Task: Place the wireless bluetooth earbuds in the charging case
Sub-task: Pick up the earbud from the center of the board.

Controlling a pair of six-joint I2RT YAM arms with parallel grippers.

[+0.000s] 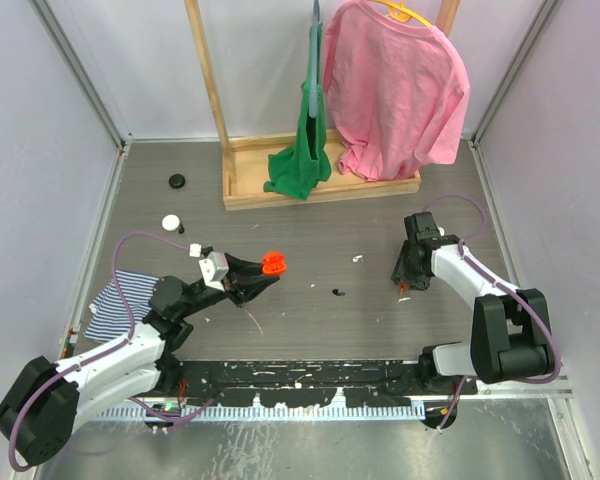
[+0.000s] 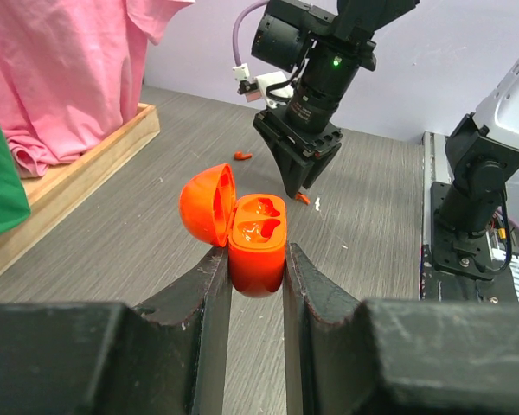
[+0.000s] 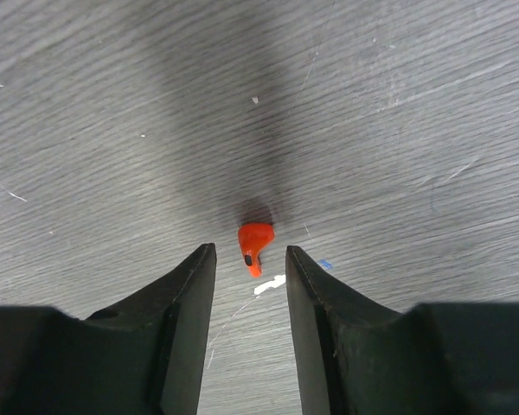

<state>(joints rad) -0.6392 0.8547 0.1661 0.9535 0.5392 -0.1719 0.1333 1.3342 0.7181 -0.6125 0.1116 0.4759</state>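
Orange case (image 2: 258,249) upright, lid open, in clamped left jaws; earbud (image 3: 254,244) stem toward parted right jaws

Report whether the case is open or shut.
Open. The case stands upright in the left gripper, its lid swung back to one side, leaving the inside exposed.

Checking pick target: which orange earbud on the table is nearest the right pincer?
The earbud lying between the right pincer's fingertips; the other orange piece lies apart, toward the wooden rack.
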